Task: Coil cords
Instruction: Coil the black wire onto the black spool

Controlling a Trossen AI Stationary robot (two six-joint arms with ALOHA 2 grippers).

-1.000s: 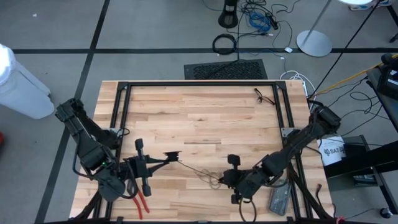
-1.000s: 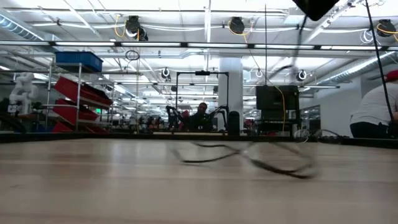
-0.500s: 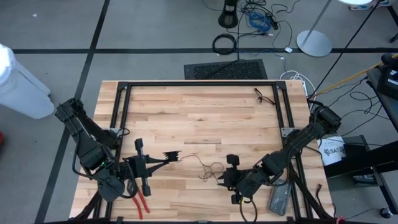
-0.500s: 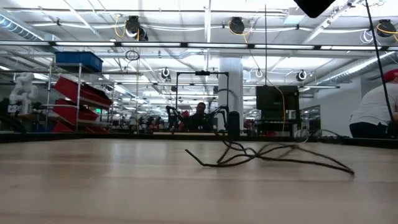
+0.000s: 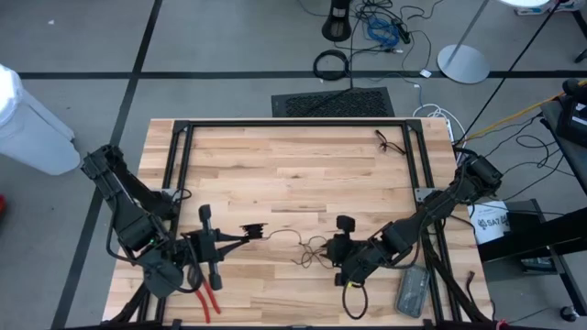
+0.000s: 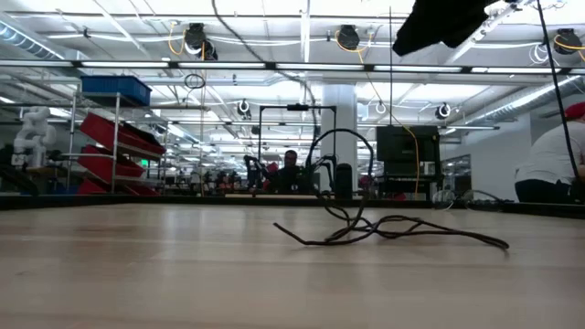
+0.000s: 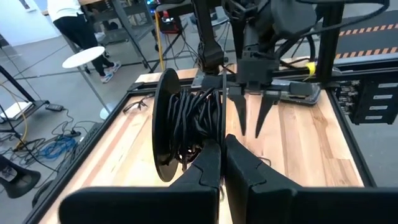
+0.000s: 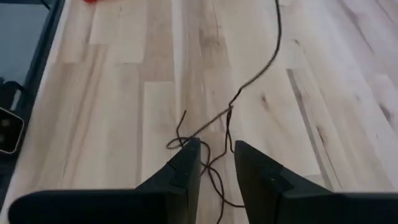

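The thin black cord lies in slack loops on the wooden table, and one loop stands up. One end runs toward a dark spool wound with black cord. My left gripper is shut on that spool near the table's front left. My right gripper hovers open over the tangle. In the right wrist view its fingers stand either side of the cord. I cannot tell whether they touch it. My left gripper pinches the near rim of one spool flange between its two fingers. The fingers come nearly level from the table's left side. The spool is lifted clear of the table, flanges upright, axis level.
Red-handled pliers lie at the front left under my left arm. A black rail frame borders the table. A small black item sits at the far right, and a grey device at the front right. People stand in the room beyond.
A second ago the cord ran in a nearly straight line from the spool to my right gripper, part of it off the table. It has since dropped and now lies slack in loops, no longer in the right gripper's hold. My left gripper and the spool have kept still.
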